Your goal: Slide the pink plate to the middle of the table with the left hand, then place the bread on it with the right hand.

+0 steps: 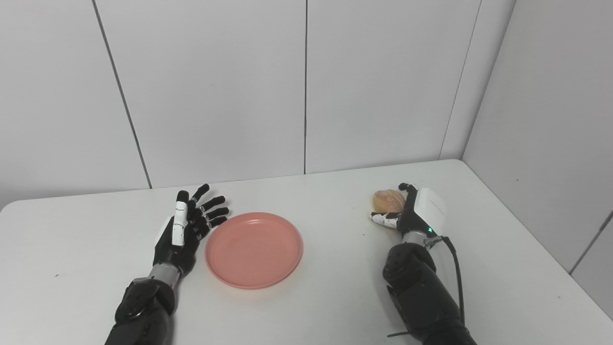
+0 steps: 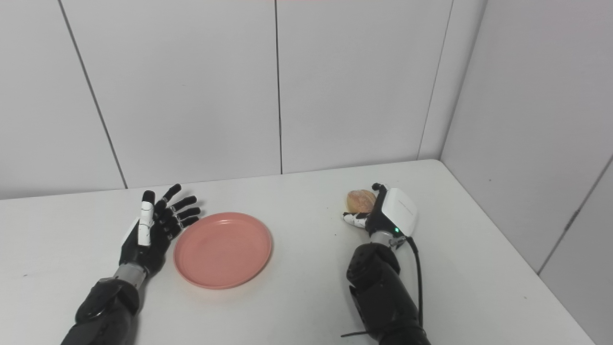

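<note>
While its fingers point(image 1: 210, 211) are spreading wide and holding nothing, the left hand point(image 1: 184, 230) is hovering or resting at the lower left of the frame, palm turned toward the middle, just beside the left rim of the pink plate point(image 1: 254, 249); whether the fingertips are touching the rim cannot be told. Its dark forearm is coming in from the bottom edge on the left. Over at the right of centre, the right hand point(image 1: 414, 211) is curling around the bread point(image 1: 388, 200), its white back facing the right edge of the frame and its thumb point(image 1: 383, 219) lying under the near side of the roll; the hand appears to be closing on the bread, though how firmly it is gripping cannot be told. A small green light is glowing at the wrist, and a black cable is running down along the right forearm toward the bottom edge. The bread, a rounded brown roll, is sitting well apart from the plate, to its right. The plate is lying flat and bare near the middle of the white bench point(image 1: 335, 297), slightly left of centre. Pale wall panels are standing behind the bench across the upper half of the frame.
</note>
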Motion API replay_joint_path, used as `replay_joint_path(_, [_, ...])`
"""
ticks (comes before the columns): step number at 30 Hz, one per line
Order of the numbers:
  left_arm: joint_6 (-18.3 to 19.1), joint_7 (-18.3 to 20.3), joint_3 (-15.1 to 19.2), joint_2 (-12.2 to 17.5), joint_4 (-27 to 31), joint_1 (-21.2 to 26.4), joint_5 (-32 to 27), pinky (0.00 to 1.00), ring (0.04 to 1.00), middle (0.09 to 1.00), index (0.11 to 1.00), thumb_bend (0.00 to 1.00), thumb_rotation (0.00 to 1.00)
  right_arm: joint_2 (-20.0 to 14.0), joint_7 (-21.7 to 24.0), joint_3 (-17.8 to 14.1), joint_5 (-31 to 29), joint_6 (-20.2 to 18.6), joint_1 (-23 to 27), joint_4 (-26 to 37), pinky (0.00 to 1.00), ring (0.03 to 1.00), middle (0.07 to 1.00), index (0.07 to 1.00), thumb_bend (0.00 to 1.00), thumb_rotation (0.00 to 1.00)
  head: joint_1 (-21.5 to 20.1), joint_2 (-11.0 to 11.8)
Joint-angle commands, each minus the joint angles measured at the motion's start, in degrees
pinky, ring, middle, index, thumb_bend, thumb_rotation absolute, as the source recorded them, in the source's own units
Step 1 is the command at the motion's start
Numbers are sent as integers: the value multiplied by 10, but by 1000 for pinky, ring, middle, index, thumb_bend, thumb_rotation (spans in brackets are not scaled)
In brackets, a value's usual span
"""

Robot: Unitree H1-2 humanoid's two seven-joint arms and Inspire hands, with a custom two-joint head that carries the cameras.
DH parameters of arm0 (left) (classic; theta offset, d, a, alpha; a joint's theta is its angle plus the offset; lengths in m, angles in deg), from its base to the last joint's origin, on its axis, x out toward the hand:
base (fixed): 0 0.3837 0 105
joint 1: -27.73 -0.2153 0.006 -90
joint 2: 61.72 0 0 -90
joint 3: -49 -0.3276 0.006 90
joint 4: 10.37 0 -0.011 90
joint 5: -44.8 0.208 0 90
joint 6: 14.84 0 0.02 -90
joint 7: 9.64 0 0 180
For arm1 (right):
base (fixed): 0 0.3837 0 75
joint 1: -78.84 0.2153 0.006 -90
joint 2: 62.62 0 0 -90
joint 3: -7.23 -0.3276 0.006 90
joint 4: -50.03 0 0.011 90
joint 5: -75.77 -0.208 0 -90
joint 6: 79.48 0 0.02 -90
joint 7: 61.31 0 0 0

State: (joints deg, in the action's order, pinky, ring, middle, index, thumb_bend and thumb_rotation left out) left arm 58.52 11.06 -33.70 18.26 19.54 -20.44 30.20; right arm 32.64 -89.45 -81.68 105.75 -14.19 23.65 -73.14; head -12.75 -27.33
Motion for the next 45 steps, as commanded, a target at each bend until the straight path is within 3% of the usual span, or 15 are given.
replay_joint_path(1, [15,1,-3,-6,-2,-9,3,702,699,755,885,766,969,2,1,-2,-16,31,12,2,410,518,604,525,565,100,0,0])
replay_joint_path(4, [18,0,-4,-6,1,-10,4,699,696,750,883,766,972,5,-6,-5,-26,39,13,0,367,475,488,506,529,10,1,-1])
replay_joint_path(7, [23,-1,-4,-6,6,-11,3,704,700,753,888,753,983,5,-10,-1,-24,36,13,0,310,396,471,539,514,0,1,-2])
replay_joint_path(10, [23,1,-3,-6,7,-12,1,703,699,750,884,748,982,5,-14,0,-28,38,15,-3,272,382,451,542,512,0,1,-2])
replay_joint_path(19, [22,-1,-3,-6,9,-13,2,689,691,734,862,754,974,8,-15,-2,-37,46,10,2,284,390,455,536,514,0,2,-4])
replay_joint_path(23, [22,-2,-6,-7,14,-16,6,692,696,733,860,759,979,11,-16,-8,-47,47,6,11,238,379,441,546,511,0,2,-5])
replay_joint_path(25, [22,-5,-7,-7,17,-17,8,687,695,733,859,754,984,14,-17,-13,-55,51,3,21,303,413,476,515,517,0,3,-6])
replay_joint_path(27, [22,-7,-8,-8,19,-18,8,684,693,731,856,748,986,16,-18,-20,-65,56,1,30,299,411,471,517,517,0,5,-8])
replay_joint_path(30, [27,-13,-10,-10,22,-18,11,682,695,740,852,760,987,11,-13,-14,-61,70,-5,54,318,435,506,485,517,0,12,-10])
replay_joint_path(34, [24,-15,-10,-14,17,-15,12,681,694,740,841,779,979,5,4,-7,-59,58,-8,99,323,426,501,498,518,0,25,-13])
replay_joint_path(38, [18,-27,-12,-21,18,-16,19,705,717,750,845,790,973,-2,23,1,-53,55,-15,158,391,449,508,479,518,0,38,-15])
replay_joint_path(45, [10,-46,-14,-30,17,-15,27,713,723,745,835,795,976,-8,50,6,-40,44,-16,227,380,440,506,490,518,0,65,-19])
